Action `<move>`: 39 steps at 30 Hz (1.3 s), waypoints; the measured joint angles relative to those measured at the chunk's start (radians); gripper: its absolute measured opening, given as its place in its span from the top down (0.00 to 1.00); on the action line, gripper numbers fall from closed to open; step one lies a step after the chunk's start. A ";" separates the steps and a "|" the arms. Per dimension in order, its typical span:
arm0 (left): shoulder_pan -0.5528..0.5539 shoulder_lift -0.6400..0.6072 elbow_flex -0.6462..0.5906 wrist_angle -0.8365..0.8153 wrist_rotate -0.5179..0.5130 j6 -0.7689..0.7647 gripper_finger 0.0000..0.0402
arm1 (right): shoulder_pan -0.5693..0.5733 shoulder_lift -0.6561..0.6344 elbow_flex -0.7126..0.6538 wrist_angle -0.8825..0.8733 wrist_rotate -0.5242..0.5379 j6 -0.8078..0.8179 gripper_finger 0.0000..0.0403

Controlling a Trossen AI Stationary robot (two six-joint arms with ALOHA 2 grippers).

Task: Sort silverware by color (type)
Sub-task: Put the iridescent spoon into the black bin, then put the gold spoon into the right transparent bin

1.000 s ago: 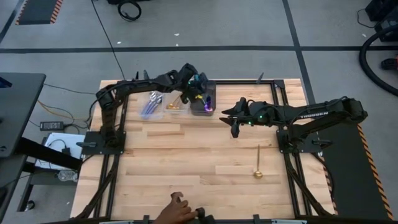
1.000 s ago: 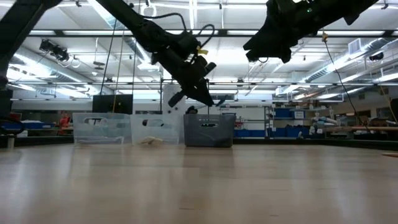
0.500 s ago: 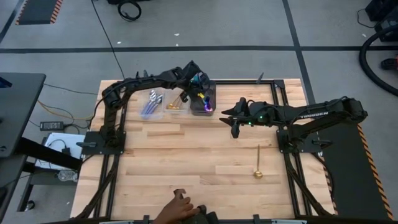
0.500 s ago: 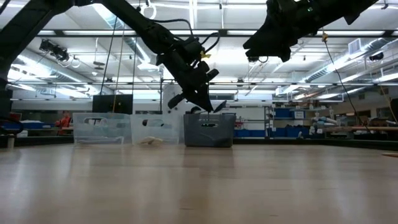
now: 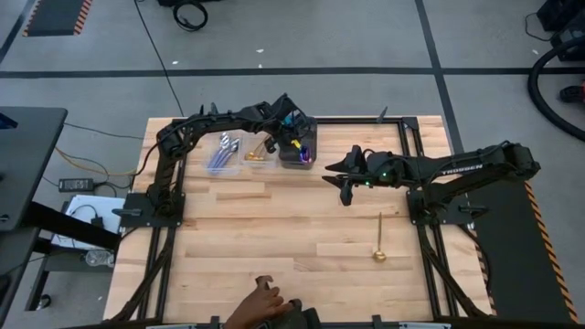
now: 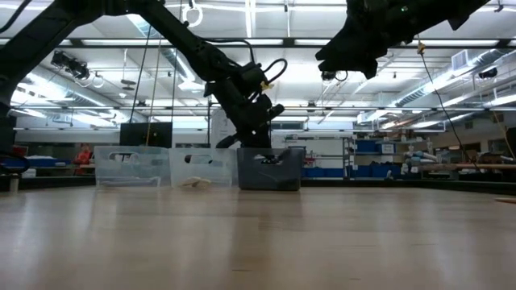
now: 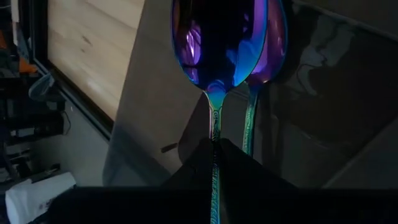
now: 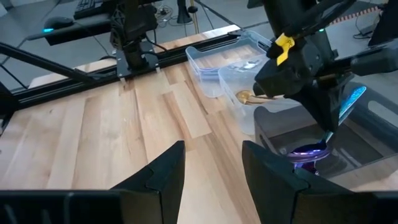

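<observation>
Iridescent purple marks the spoon [image 7: 219, 43] that we see clamped by its handle in the left gripper [image 5: 294, 144], which hangs inside the dark bin [image 5: 299, 155]. We judge this hold keeps the bowl pointing down so the spoon can drop beside a second spoon [image 7: 270, 43] of the same colour already lying there. The right wrist view shows the bowl low within the bin walls.

The right gripper [image 5: 344, 187] hovers with its fingers spread and empty, some way from the dark bin toward the bare table [image 5: 274, 238]; we judge it waits for its turn.

Counts, taking the dark bin as reference:
- Bins: three in a row. The middle bin [image 5: 260, 153] touches the dark bin; the far clear bin [image 5: 222, 153] stands beyond it.
- Gold spoons: one loose [image 5: 378, 239], well apart from the dark bin; gold also shows in the middle bin, number unclear.
- Silver spoons [image 5: 222, 151] with lilac handles: about two, in the far clear bin.

A person's hand [image 5: 260, 309] rests at the table's near edge.
</observation>
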 joint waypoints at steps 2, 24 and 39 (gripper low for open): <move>0.000 0.000 0.000 -0.004 -0.001 -0.003 0.96 | 0.000 0.000 0.000 0.000 0.000 0.000 0.58; 0.003 -0.011 0.000 0.046 0.012 -0.109 0.68 | 0.002 0.000 0.000 -0.028 -0.004 0.002 0.58; -0.079 -0.196 0.001 0.010 -0.060 -0.740 0.71 | -0.002 0.000 0.000 -0.141 0.026 -0.007 0.58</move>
